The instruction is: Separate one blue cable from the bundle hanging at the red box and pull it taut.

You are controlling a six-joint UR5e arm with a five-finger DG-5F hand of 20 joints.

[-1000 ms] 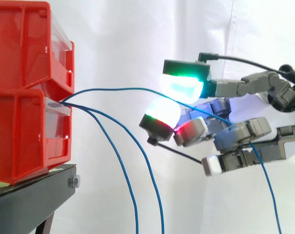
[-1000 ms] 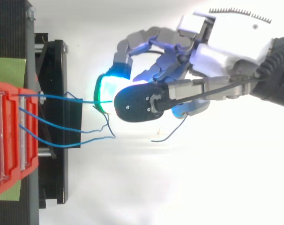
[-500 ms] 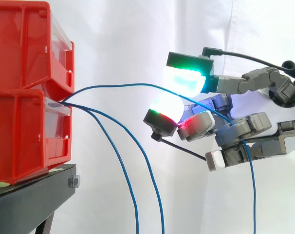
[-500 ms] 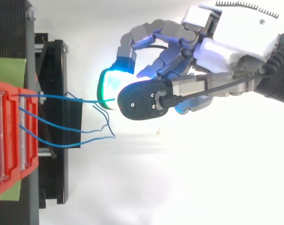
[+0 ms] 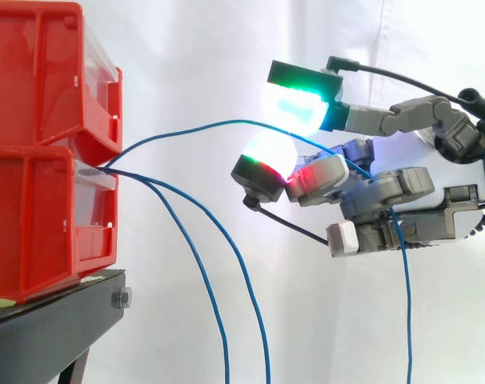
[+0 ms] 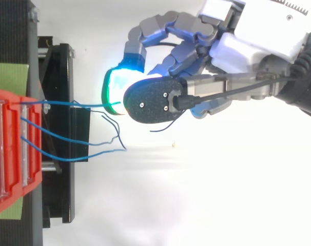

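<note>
Picked blue cable (image 5: 186, 128): leaves the front of the lower red box (image 5: 34, 224), arcs up and across to the robot hand (image 5: 378, 192), runs in between the glowing pads (image 5: 298, 108), then drops straight down from the curled fingers. Has a bow in it, so not taut yet.

Robot hand: closed on that cable, fingers curled round it, well apart from the box.

Other two cables (image 5: 262, 336): separate exit points, side by side along the box front, hanging loose toward the bottom, clear of the hand.

Risks, as I judge them:
- Thin cable could slide through the pads once the pull loads it, so the slack would never come out.
- Too hard a pull could drag the cable out of the box or shift the boxes on the black stand (image 5: 58, 328).
- The free tail below the fingers could snag.

Count: three blue cables (one held, two loose); two red boxes, stacked; one stand; one robot hand.
</note>
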